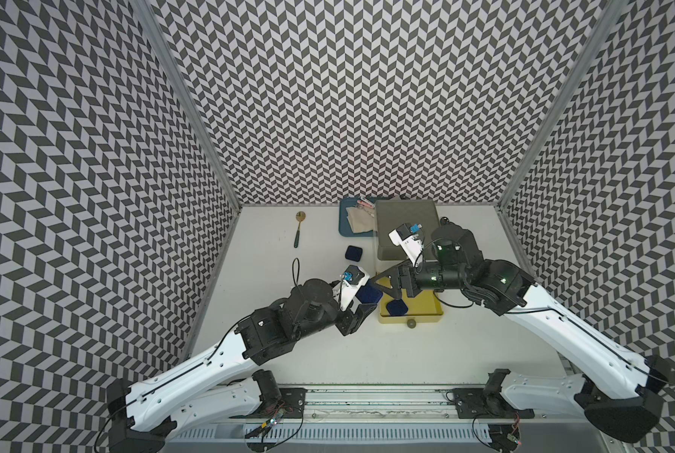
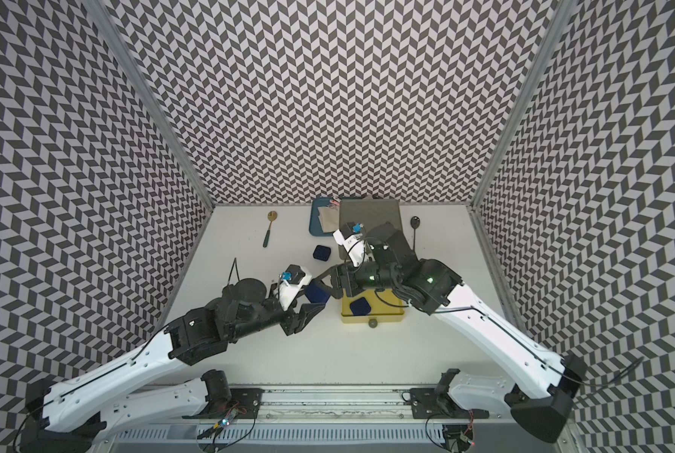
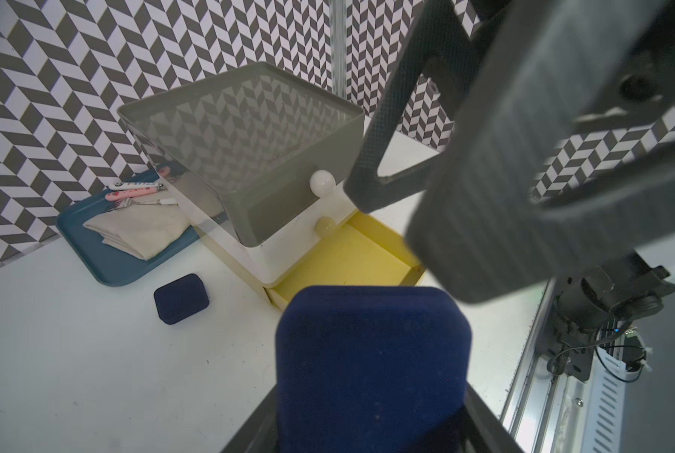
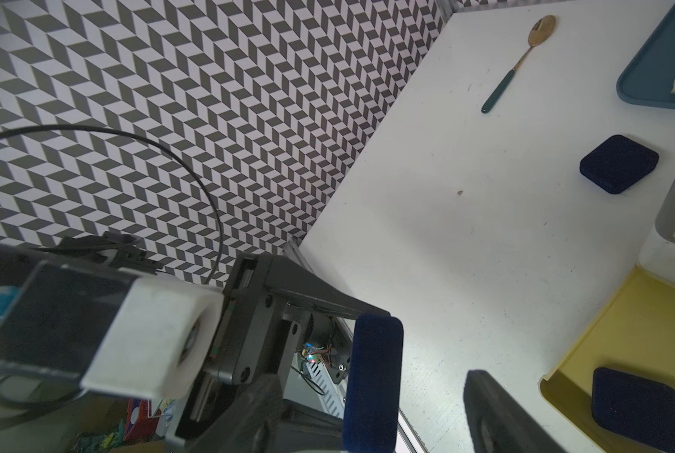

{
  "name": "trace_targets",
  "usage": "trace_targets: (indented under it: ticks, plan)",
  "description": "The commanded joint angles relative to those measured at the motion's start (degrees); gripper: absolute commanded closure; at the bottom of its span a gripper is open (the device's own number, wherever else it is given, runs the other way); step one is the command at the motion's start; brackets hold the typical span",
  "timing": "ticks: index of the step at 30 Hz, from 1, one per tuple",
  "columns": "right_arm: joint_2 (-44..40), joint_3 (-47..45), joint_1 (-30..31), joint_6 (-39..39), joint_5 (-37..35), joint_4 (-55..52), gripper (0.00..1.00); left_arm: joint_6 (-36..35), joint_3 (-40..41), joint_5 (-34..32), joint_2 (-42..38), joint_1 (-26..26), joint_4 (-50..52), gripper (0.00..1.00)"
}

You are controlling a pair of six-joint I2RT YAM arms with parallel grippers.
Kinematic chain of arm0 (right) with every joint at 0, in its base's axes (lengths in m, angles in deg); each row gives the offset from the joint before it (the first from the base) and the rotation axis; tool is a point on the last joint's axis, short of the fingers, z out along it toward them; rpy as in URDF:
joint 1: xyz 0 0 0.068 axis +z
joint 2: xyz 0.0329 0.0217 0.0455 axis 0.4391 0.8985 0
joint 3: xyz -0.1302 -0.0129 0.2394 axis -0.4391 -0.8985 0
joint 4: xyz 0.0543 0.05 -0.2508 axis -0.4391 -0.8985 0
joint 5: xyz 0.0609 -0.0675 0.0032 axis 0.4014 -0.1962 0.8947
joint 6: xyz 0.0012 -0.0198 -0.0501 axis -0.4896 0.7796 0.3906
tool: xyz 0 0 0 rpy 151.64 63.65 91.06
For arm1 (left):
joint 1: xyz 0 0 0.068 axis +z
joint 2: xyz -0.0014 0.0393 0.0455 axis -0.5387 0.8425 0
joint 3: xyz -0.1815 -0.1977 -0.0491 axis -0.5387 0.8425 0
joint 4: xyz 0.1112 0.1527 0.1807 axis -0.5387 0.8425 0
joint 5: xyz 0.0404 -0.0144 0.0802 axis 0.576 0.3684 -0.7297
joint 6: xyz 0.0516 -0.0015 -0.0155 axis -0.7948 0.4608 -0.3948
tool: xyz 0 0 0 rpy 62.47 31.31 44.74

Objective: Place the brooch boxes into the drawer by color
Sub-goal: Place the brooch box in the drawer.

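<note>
Near your open right hand, the navy brooch box sits clenched in your left hand, beside the yellow drawer; let go early and it drops to the counter

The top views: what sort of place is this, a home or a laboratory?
Most likely a robot test cell in a laboratory, not a home. Chevron-patterned walls close in a white table on three sides, and the left arm and right arm are mounted by a metal rail at its front edge.
</note>
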Motion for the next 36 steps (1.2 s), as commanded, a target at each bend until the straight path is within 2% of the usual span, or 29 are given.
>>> trace_targets:
  ticks: [1, 6, 10, 20, 28, 29, 30, 31, 32, 33, 36]
  plan:
    - [-0.6, -1.3, 0.3, 0.6, -1.0, 3.0, 0.25, -0.2, -0.2, -3.6, 0.1, -1.8, -0.1, 0.68]
    - [0.4, -3.9, 0.3, 0.4, -0.1, 4.1, 0.29, 0.0, -1.0, -6.1, 0.3, -4.3, 0.5, 0.69]
    - [-0.4, -5.9, 0.4, -1.1, 2.8, 7.1, 0.36, -0.3, -1.5, -7.0, 1.4, -4.9, 1.2, 0.69]
    - [-0.4, -9.4, 2.1, -2.1, 5.0, 9.1, 0.53, -1.2, -2.7, -8.8, 4.4, -5.9, 0.7, 0.69]
    - [-1.5, -10.6, 2.3, -2.6, 4.3, 9.8, 0.77, -1.7, -3.6, -8.9, 5.0, -6.1, 0.9, 0.68]
    - [-1.9, -10.6, 2.3, -2.7, 3.6, 9.9, 0.79, -1.6, -3.6, -8.9, 5.0, -6.1, 0.9, 0.66]
    - [-2.2, -10.8, 2.3, -2.8, 2.8, 10.2, 0.81, -1.4, -3.6, -9.1, 5.1, -6.2, 0.9, 0.55]
    - [-2.7, -11.0, 2.3, -2.8, 1.9, 10.4, 0.81, -1.1, -3.6, -9.3, 5.2, -6.2, 0.7, 0.41]
    - [-3.1, -11.2, 2.3, -2.7, 0.7, 10.4, 0.82, -0.7, -3.6, -9.2, 5.2, -6.2, 0.5, 0.13]
    - [-3.6, -11.6, 2.2, -2.8, -1.0, 10.6, 0.83, 0.1, -3.5, -8.9, 5.2, -6.1, 0.1, 0.00]
    - [-5.3, -13.8, 1.4, -3.0, -6.7, 10.7, 0.86, 2.6, -2.6, -8.4, 4.6, -5.5, -2.9, 0.00]
